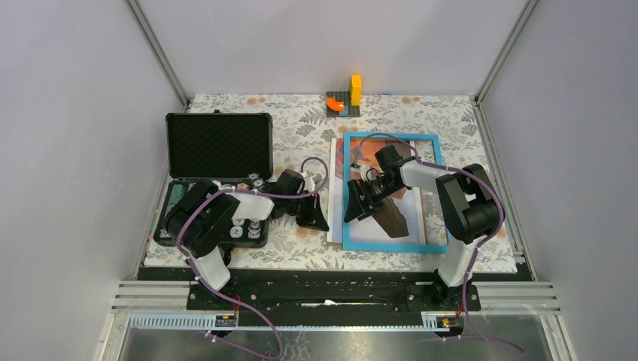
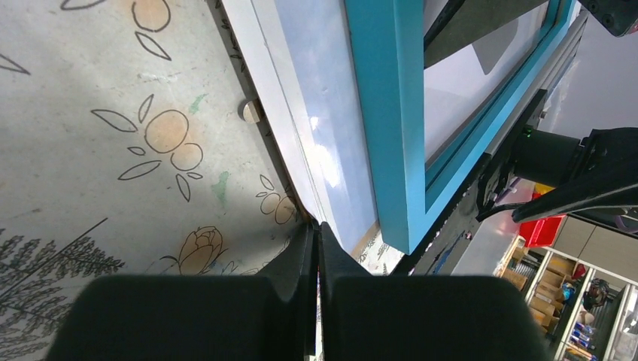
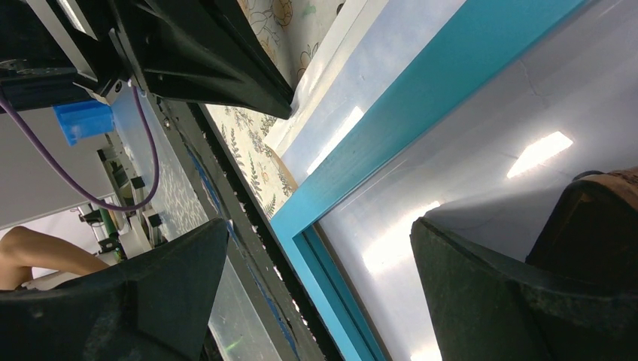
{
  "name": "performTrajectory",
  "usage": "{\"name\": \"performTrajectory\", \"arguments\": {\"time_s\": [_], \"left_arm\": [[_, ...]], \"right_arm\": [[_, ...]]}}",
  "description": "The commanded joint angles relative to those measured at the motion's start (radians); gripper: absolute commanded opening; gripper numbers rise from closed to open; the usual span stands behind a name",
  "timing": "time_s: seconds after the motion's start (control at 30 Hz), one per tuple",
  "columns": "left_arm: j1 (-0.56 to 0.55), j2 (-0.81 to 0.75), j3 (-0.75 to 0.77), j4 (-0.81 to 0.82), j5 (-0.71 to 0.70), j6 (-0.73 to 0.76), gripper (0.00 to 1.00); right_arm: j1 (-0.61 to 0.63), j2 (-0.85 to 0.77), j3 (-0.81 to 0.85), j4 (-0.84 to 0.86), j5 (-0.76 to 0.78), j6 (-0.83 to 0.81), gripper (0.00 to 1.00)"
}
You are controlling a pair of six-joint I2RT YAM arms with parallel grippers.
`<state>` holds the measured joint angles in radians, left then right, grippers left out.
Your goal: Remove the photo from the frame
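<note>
- My left claw (image 1: 314, 218) lies low on the bench (image 2: 90, 188) with its two fingers pressed together.
- Its tips (image 2: 317, 233) sit right at the edge of the photo (image 1: 410, 210). I cannot tell whether that edge is nipped between them or only touched.
- My right claw (image 1: 360, 203) is spread wide, one finger to each side of the blue border of the frame (image 1: 391, 136), near its corner (image 3: 316, 241). I cannot tell whether it presses down or only hovers.
- The photo lies flat inside the frame, mostly under my right claw. A pale, shiny strip of it (image 2: 323, 113) pokes out past the blue border (image 2: 376, 113) toward my left claw.
- I judge the photo to be thin, light and floppy. Its gloss suggests it is slick, so a weak pinch would likely slip off. A hard tug or a pull upward could crease or tear it.
- The best hold, I think, is that bare strip just ahead of my left claw's tips. I would pinch well in from the edge and draw it flat along the bench, away from the frame.
- The frame (image 3: 421, 113) looks stiff but light, and I expect it to slide along with the photo. My right claw should bear down on the border beneath it, not on the print, to keep the frame from following.
</note>
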<state>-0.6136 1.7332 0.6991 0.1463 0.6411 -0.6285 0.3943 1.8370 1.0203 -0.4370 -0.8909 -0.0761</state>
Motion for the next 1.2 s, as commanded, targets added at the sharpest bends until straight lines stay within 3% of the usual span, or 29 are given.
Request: {"name": "performTrajectory", "arguments": {"time_s": [0.0,0.27,0.6,0.63,0.67,0.73,0.93,1.17], "left_arm": [[-0.036,0.022,0.019,-0.053,-0.065,0.045,0.0],[-0.027,-0.093,0.029,-0.143,-0.071,0.116,0.0],[-0.021,-0.121,0.074,-0.207,-0.051,0.106,0.0],[-0.016,-0.12,0.069,-0.208,-0.059,0.097,0.08],[-0.014,-0.119,0.063,-0.206,-0.066,0.085,0.22],[-0.013,-0.111,0.054,-0.209,-0.069,0.078,0.31],[-0.014,-0.053,0.035,-0.125,-0.043,0.045,0.37],[-0.02,0.005,0.003,-0.005,0.025,-0.017,0.38]], "right_arm": [[0.011,0.061,-0.015,-0.008,0.153,-0.046,1.0],[0.008,0.022,0.012,-0.046,0.22,-0.069,1.0],[-0.017,-0.045,0.062,-0.101,0.265,-0.088,1.0],[-0.017,-0.04,0.059,-0.102,0.264,-0.088,1.0],[-0.017,-0.034,0.055,-0.101,0.26,-0.088,1.0],[-0.017,-0.021,0.041,-0.09,0.246,-0.087,1.0],[-0.017,0.016,0.001,-0.045,0.197,-0.07,1.0],[-0.017,0.05,-0.007,-0.036,0.178,-0.067,1.0]]}}
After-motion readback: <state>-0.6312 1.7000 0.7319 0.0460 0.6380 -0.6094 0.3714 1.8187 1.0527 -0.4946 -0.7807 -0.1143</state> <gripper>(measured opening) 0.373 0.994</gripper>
